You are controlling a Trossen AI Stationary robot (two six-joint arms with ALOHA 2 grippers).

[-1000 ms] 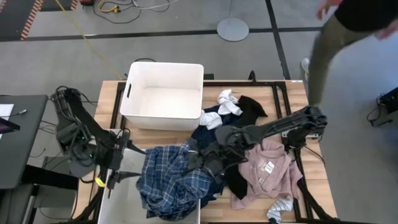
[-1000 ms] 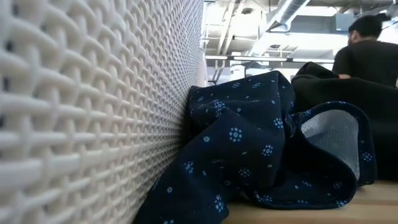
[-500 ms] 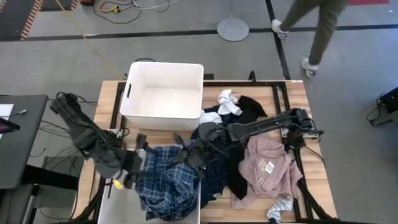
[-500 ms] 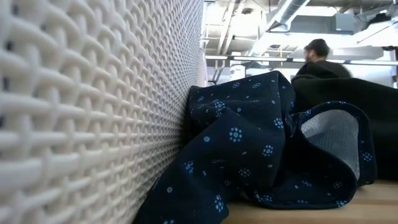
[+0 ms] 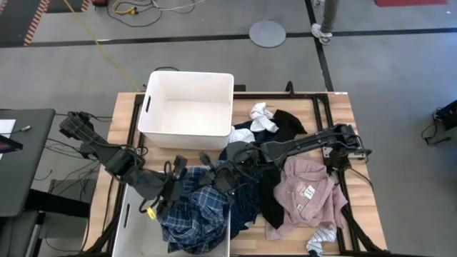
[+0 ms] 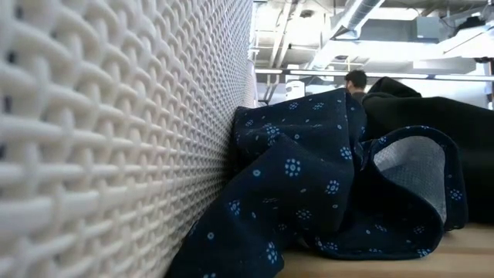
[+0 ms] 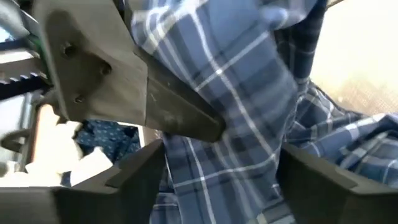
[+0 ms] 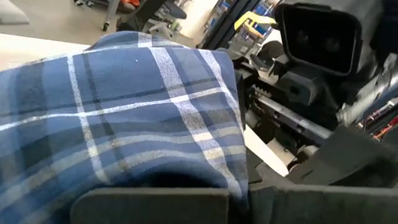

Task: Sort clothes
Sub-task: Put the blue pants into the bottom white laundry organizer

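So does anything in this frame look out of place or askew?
Yes: the blue-white plaid shirt is bunched mostly inside the near bin, with its upper part held up. The right gripper is shut on it, and the left gripper straddles its other edge. The far bin holds nothing.

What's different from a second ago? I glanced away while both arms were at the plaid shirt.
The left claw swung in from the table's left edge onto the blue-white plaid cotton shirt and is closing around a fold. The right claw, shut on that shirt, slid a little further left with it. A person beyond the table walked off. The white plastic bin, pale pink shirt and navy dotted garment stayed put.
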